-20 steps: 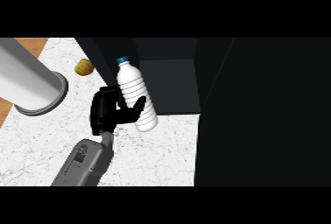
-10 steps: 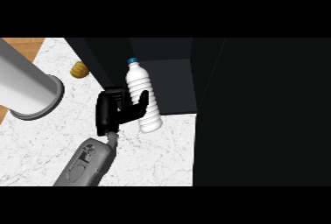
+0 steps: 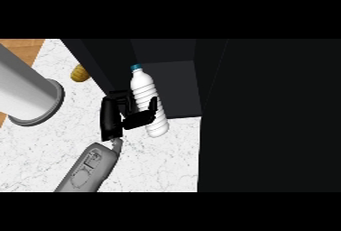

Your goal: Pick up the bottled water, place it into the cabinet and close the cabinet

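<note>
At the cabinet's (image 3: 174, 85) open front, left of its broad dark panel (image 3: 273, 117):

- Bottled water (image 3: 145, 92), one. White body, blue cap. It stands roughly lengthwise in the view, the cap end up against the cabinet's dark opening and the base end over the desk (image 3: 160, 164) just outside the cabinet's lower edge. Whether any of it is past the cabinet's threshold cannot be told.
- Left hand (image 3: 117, 118), one in view. Black, at the end of one grey forearm (image 3: 85, 169) that enters from the lower edge, left of the cabinet. Its fingers are curled round the lower half of the bottled water from the side away from the cabinet's panel, and they cross the white body.
- Grey cylinder (image 3: 26, 97), one. Large, with a flared rim, well left of the cabinet, on the desk.
- Small yellowish thing (image 3: 80, 74), one. It sits on the desk just beside the cabinet's left wall, partly hidden by it; its kind cannot be made out.
- Desk, one. White marbled top, running left of and below the cabinet.
- Wood-coloured strip (image 3: 19, 46), one. It is at the far upper left, well apart from the cabinet.
</note>
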Robot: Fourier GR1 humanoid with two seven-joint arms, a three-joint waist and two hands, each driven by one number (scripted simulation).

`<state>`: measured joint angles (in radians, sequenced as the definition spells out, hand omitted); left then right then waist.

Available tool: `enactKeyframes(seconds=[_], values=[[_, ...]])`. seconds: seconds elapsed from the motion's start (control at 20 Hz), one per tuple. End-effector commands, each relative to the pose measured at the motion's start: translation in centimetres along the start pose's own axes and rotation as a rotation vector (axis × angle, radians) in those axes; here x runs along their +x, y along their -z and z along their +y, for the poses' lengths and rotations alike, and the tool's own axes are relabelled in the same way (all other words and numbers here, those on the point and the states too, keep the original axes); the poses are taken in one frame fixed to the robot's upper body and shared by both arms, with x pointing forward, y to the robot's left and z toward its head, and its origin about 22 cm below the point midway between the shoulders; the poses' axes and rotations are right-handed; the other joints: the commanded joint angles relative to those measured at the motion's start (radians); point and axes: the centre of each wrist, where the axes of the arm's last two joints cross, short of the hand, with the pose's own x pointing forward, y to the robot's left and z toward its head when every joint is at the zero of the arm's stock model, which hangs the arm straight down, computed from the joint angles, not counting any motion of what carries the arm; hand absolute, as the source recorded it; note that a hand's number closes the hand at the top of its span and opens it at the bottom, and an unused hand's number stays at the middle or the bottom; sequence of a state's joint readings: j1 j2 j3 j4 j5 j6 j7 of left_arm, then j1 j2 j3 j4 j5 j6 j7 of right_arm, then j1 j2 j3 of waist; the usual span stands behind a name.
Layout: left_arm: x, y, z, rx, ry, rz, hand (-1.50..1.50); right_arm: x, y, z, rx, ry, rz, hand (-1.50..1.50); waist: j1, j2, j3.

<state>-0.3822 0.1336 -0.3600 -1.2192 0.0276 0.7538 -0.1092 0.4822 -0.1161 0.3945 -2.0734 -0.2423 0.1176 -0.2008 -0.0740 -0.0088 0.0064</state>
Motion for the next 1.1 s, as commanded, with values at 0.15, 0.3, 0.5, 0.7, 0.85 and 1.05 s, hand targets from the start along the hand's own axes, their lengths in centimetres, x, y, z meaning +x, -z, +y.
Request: enactKeyframes(seconds=[0.15,0.3,0.5,0.7,0.85,1.05], values=[[1.8,6.5,-0.9,0.020,0.150,-0.023,1.50,0.1,0.1,-0.1,0.016,-0.006,-0.002,-1.50,-0.043,0.037,-0.006],[1.4,6.9,-0.2,0.063,0.180,-0.036,-1.50,-0.5,-0.3,0.5,0.004,0.014,0.000,-1.50,-0.055,0.039,-0.007],[1.8,7.1,0.7,0.069,0.183,-0.029,-1.50,-0.4,0.1,-0.2,0.012,-0.001,0.002,-1.50,-0.048,0.042,-0.007],[0.8,5.6,-0.7,0.057,0.201,0.006,-1.50,-0.4,0.2,0.2,0.030,0.007,0.002,-1.50,-0.055,0.043,-0.007],[0.9,6.1,0.2,0.071,0.200,0.011,-1.50,-0.2,0.0,0.1,0.021,0.007,0.000,-1.50,-0.051,0.041,-0.008],[2.2,6.4,-0.3,0.054,0.169,-0.017,-1.50,-0.3,0.7,0.3,0.013,0.007,-0.013,-1.50,-0.044,0.043,-0.009]])
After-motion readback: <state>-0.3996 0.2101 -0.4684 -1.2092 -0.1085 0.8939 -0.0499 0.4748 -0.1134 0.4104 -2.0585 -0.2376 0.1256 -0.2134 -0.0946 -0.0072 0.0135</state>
